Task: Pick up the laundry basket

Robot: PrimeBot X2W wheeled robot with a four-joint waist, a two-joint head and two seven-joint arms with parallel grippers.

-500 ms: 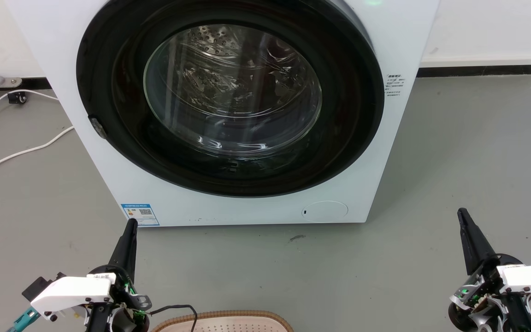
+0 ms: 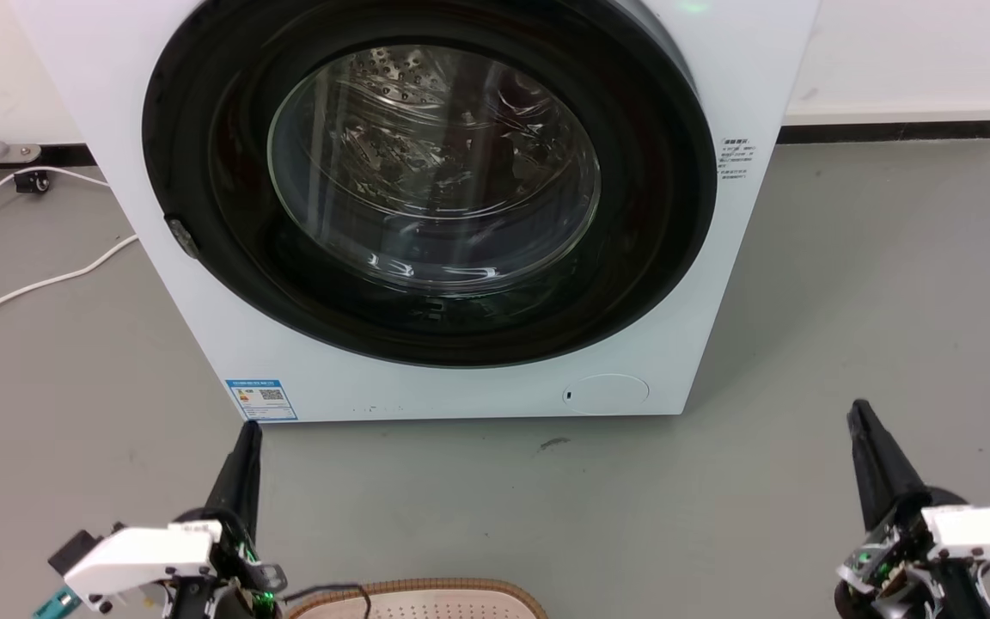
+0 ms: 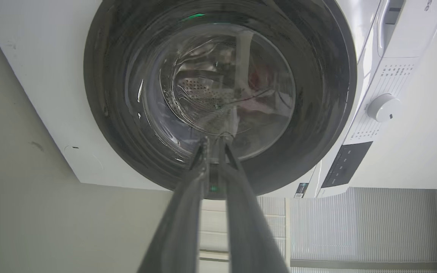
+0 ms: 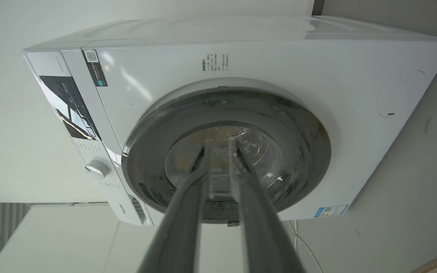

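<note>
The cream plastic laundry basket with the brown woven-look rim (image 2: 426, 595) sits on the grey floor (image 2: 718, 516) at the very bottom edge of the head view, between the two arms and close in to the robot. Just its far rim and a strip of its perforated plastic can be seen. A curved brown sliver at the lower right corner of the right wrist view is probably the same rim, though too little of it appears there to be sure.

The left gripper (image 2: 247, 438) stands at the lower left, just off the basket's left end. The right gripper (image 2: 861, 421) stands at the lower right, well apart from the basket. Both point up and away towards the white front-loading washing machine with the dark round glass door (image 2: 461, 391). In each wrist view the jaws are a narrow slit apart, with nothing between them.

As a judgement, the task is at its start. Nothing has been gripped, the basket rests on the floor, and neither gripper touches it or is aimed at it. What is left is nearly all of it: turn the grippers down and inward to the rim, take hold on the two sides, then lift it level.
</note>
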